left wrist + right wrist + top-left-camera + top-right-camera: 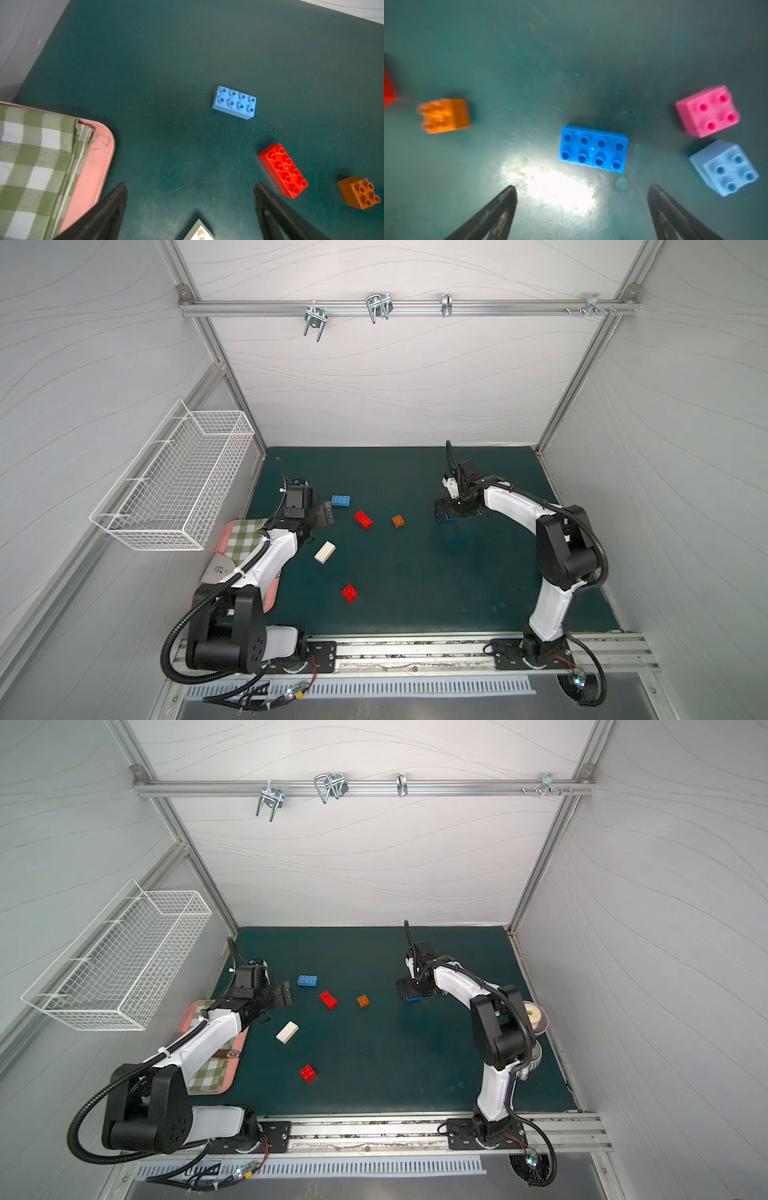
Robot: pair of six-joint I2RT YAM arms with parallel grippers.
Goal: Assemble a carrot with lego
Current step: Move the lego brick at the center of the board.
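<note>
Gaping wide, both end effectors (189, 184) (582, 186) empty.

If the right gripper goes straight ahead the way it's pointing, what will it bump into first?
Probably the blue brick, lying on the mat straight ahead of the open right gripper; how far is unclear.
</note>
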